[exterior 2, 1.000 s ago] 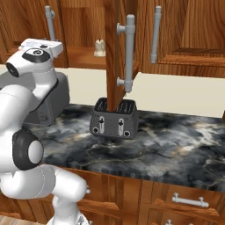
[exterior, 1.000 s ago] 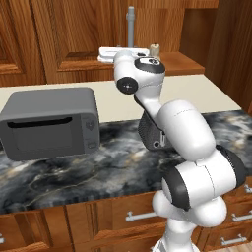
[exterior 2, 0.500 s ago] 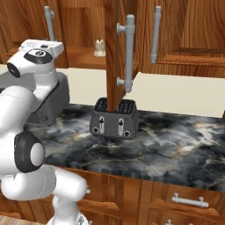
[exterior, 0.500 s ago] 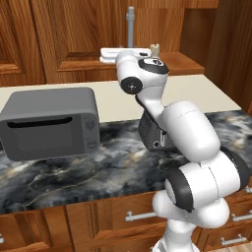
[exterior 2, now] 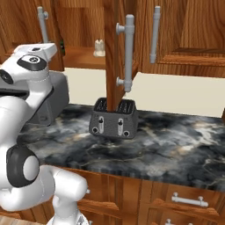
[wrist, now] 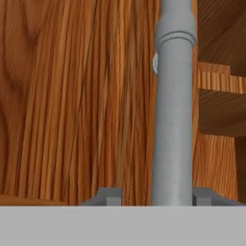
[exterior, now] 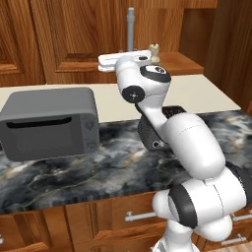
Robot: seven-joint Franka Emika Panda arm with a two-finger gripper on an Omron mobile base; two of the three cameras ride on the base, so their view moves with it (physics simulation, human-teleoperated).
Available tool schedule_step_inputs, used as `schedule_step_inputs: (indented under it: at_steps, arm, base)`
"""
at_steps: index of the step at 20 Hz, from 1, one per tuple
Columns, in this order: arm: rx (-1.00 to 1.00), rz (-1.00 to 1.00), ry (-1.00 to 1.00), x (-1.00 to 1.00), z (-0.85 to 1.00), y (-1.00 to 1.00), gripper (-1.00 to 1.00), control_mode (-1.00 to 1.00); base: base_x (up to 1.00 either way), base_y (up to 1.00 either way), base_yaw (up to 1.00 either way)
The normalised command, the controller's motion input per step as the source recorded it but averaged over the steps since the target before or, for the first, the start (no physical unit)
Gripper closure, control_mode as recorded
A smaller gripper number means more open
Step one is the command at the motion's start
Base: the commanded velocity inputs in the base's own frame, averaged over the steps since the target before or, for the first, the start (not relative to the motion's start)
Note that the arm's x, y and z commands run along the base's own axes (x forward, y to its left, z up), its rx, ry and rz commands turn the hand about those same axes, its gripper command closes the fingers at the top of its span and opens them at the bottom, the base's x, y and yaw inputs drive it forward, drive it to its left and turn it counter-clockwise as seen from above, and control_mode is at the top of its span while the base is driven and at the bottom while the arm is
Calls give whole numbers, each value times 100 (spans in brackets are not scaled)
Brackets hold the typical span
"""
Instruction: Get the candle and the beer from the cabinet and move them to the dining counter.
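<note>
My arm (exterior: 187,142) is white with dark joints. Left of it sits a grey microwave (exterior: 49,122) on the black-and-grey veined surface (exterior: 98,172). The cabinet (wrist: 72,96) is reddish-brown wood grain with a silver-grey handle (wrist: 174,105). The candle (exterior 2: 99,47) is cream, the toaster (exterior 2: 113,118) dark grey.

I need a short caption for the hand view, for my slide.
Gripper open around the cabinet's silver bar handle.

The candle (exterior: 154,51) is too small to make out in detail. The open door (exterior 2: 112,52) hides part of the cabinet shelf (exterior 2: 83,58). The handle (wrist: 174,110) is cut off at the top edge.
</note>
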Motion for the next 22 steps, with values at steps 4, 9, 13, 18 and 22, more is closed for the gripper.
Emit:
schedule_step_inputs:
  at_steps: [4, 9, 13, 18, 22]
  arm:
    - [-13, 5, 0, -58, 0, 99, 100, -100]
    - [-9, 5, 0, -75, 0, 100, 100, -100]
    - [-5, 5, 0, -88, 0, 99, 100, -100]
    - [-3, 4, 3, -94, 0, 99, 100, -100]
    - [-4, 3, 6, -90, 0, 100, 100, -100]
  base:
    - [0, 0, 0]
    - [0, 0, 0]
    - [0, 0, 0]
    - [0, 0, 0]
    - [0, 0, 0]
